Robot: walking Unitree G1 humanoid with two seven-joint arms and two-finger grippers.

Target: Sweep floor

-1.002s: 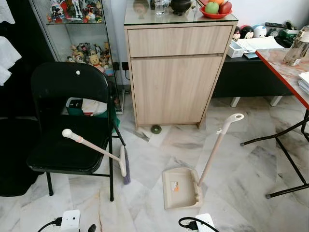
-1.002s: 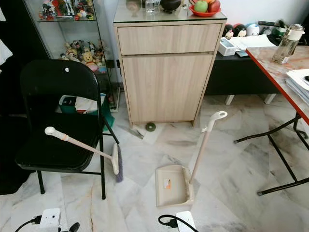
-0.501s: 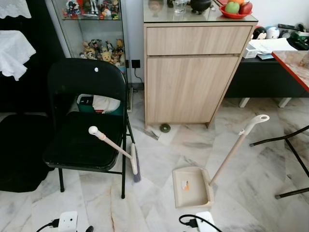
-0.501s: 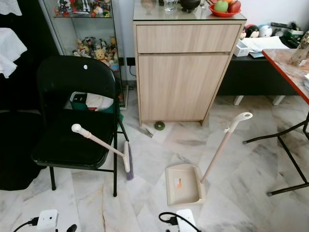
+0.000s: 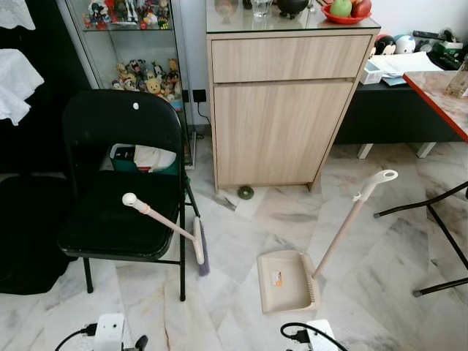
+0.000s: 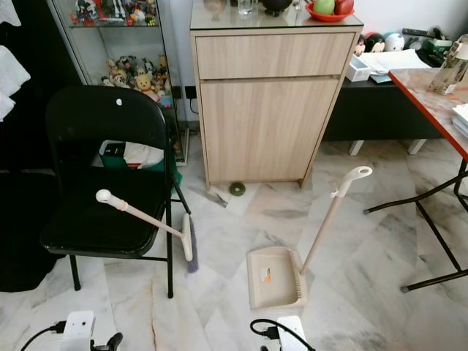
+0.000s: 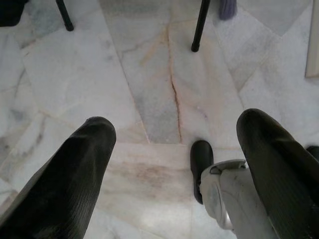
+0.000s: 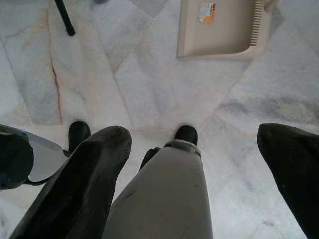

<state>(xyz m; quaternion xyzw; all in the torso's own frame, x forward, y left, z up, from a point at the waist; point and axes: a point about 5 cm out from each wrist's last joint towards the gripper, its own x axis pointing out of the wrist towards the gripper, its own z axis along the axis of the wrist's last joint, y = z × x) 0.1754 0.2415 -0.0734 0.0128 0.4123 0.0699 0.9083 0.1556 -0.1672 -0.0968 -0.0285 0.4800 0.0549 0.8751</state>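
On the marble floor (image 5: 241, 219), a broom (image 5: 167, 224) leans against the chair (image 5: 121, 183) at 9 o'clock of the dustpan (image 5: 287, 281). Left tool (image 7: 174, 149) and right tool (image 8: 199, 154) both gape wide, holding nothing.

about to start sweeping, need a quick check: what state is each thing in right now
beige broom: propped against the black folding chair, bristles on the floor
beige dustpan: flat on the marble floor, long handle tilted up
wooden cabinet: drawer and door shut
left gripper: open, holding nothing
right gripper: open, holding nothing
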